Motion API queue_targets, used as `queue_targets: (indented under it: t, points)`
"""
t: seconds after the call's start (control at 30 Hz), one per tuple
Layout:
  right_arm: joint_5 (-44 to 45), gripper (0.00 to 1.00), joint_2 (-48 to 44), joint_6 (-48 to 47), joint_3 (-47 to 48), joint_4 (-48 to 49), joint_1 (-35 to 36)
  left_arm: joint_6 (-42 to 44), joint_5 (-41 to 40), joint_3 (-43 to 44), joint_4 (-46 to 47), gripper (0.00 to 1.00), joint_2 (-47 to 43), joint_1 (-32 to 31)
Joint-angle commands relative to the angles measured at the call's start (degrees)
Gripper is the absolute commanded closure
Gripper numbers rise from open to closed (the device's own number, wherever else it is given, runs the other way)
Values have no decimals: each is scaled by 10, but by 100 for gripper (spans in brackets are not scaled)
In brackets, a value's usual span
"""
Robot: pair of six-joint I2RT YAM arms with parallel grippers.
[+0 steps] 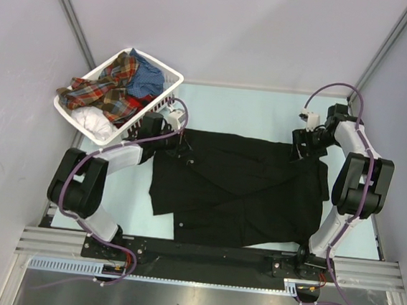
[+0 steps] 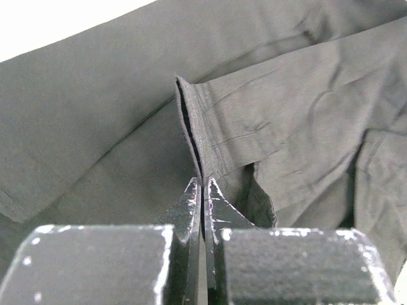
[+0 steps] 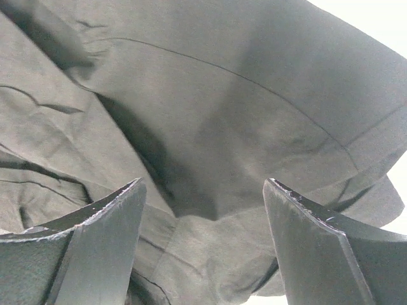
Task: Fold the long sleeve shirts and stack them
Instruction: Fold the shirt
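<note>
Left wrist view puts the left gripper [image 2: 202, 185] at the bottom centre of the frame. Its two fingers are pressed tight together and pinch a hemmed edge of the black shirt [image 2: 299, 121]. That edge rises from the tips as a thin upright ridge toward the middle of the frame. Dark cloth spreads out on both sides, and a pale strip of table shows at the upper left.

In the right wrist view the right gripper [image 3: 203, 203] has its jaws wide apart, one finger at the lower left and the other at the lower right. Creased black cloth fills the gap between them and most of the frame beyond. I cannot tell whether the tips touch the cloth.

Seen from the top external view, the left gripper sits at the upper left corner of the black shirt and the right gripper at its upper right corner. Each arm reaches in from its own side. The shirt lies spread across the middle of the pale table [image 1: 265, 111], with folds running diagonally over its body.

Just left of the left gripper, in the upper left of the frame, stands a white slatted basket [image 1: 161, 65]. It holds a red-orange plaid shirt [image 1: 105, 89], a blue shirt [image 1: 147, 79] and a white shirt [image 1: 95, 122], all bundled together.
</note>
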Motion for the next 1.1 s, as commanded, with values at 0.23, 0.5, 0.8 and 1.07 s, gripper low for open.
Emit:
queue_targets:
  t: [0.23, 0.5, 0.8, 1.07]
  points:
    - [19, 22, 23, -6, 30, 13, -21, 30, -83, 16, -22, 90, 0, 4]
    - [46, 26, 23, -52, 69, 16, -16, 163, -118, 94, -170, 54, -3, 2]
    - [122, 27, 67, -170, 113, 64, 21, 484, -149, 306, -399, 12, 70, -10]
    - [165, 25, 146, -219, 164, 84, 35, 551, -219, 470, -448, 20, 228, -8]
